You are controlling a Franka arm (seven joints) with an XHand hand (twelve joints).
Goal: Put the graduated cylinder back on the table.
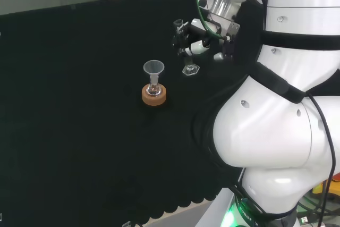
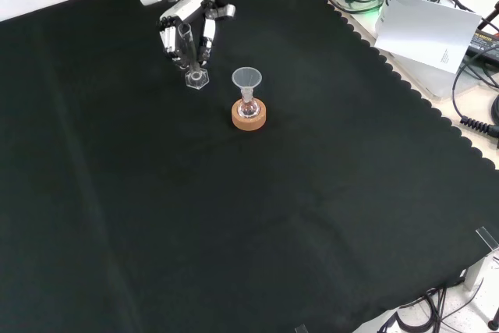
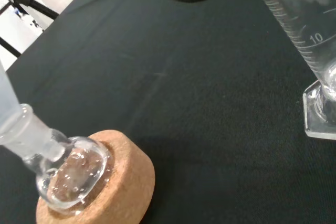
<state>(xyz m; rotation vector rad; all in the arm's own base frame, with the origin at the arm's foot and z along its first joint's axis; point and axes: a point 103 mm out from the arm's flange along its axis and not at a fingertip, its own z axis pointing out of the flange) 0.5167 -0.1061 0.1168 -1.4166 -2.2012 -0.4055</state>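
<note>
A clear graduated cylinder (image 1: 185,46) (image 2: 189,51) (image 3: 310,35) is held at a slight tilt with its hexagonal foot (image 2: 197,79) at or just above the cloth; I cannot tell whether the foot touches it. The black and white hand (image 1: 195,40) (image 2: 185,27) has its fingers curled round the cylinder's upper part. In the head view the hand is just left of the arm's white links.
A small round flask (image 3: 68,174) with a clear funnel (image 1: 153,68) (image 2: 247,79) in its neck sits on a cork ring (image 1: 154,95) (image 2: 249,117) (image 3: 123,182), close beside the cylinder. White paper (image 2: 425,33) and cables (image 2: 475,118) lie past the cloth's scalloped edge in the front view.
</note>
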